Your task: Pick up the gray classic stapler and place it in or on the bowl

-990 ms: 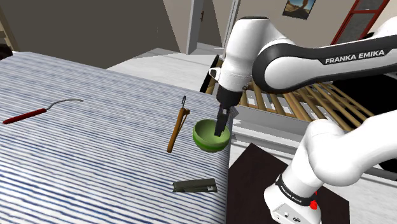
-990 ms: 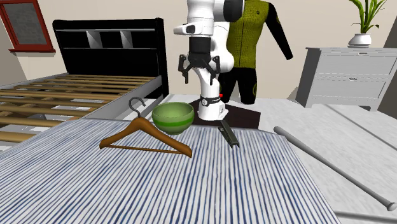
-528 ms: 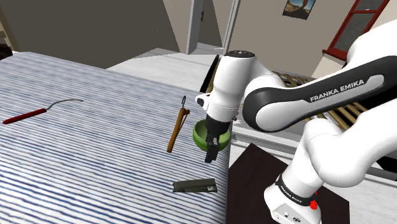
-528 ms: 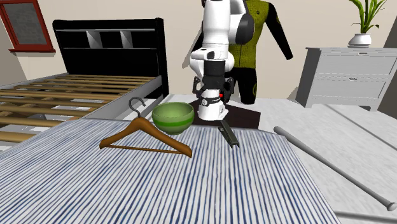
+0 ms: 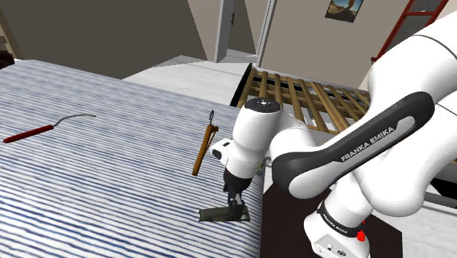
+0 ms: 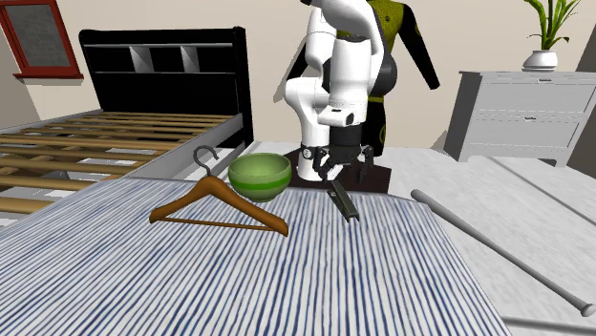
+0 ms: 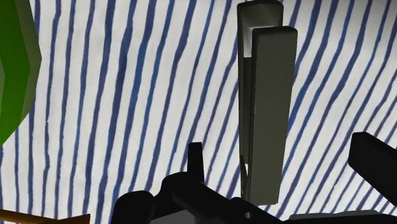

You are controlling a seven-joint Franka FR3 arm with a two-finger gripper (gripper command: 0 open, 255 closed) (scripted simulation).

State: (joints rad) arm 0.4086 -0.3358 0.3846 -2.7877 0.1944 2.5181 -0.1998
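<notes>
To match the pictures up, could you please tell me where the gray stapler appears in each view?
Shoulder view: stapler low centre, at the striped cover's edge, beneath the claw.
Second exterior view: stapler centre, right of the green bowl.
Wrist view: stapler inside the open claw.
Shared landmark: the claw just above it.

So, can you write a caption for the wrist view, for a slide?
Open gripper poised over the dark grey stapler on the striped cloth, green bowl nearby.

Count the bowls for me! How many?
1. The green bowl sits on the striped cover, next to the hanger and near the stapler. I see no others.
</notes>
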